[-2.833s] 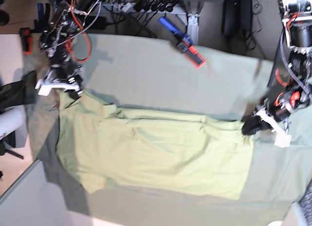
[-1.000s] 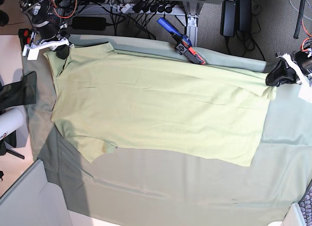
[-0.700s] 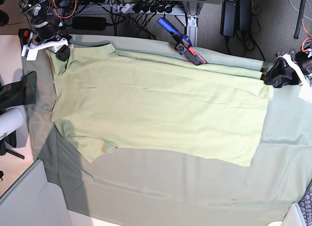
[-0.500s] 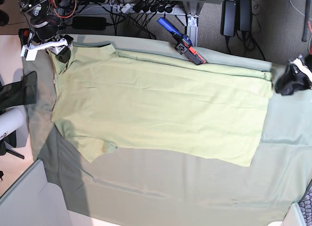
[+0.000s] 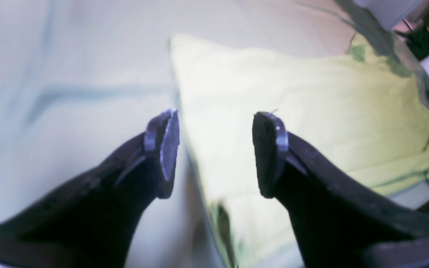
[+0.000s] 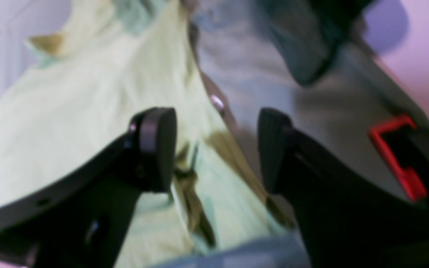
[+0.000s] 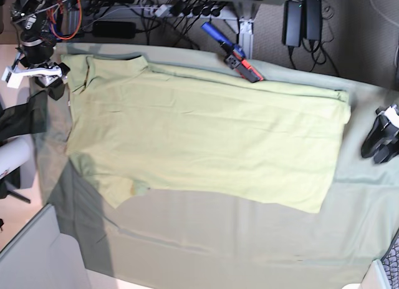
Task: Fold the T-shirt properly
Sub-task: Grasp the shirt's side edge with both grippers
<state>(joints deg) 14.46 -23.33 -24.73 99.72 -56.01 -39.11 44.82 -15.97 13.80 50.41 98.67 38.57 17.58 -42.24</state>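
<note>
Base view sharp, evenly lit, both wrist views blurry w/ washed-out glare, soft shadows

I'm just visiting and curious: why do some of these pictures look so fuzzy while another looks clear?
Base view: sharp, evenly lit, the pale yellow-green cotton T-shirt crisp. Right wrist view: smeared throughout. Left wrist view: black fingertips fairly sharp, the grey-green sheet behind washed out and soft.

T-shirt (image 7: pixel 206 136) spread flat on grey-green cloth (image 7: pixel 249 239); both hands apart from it.
</note>
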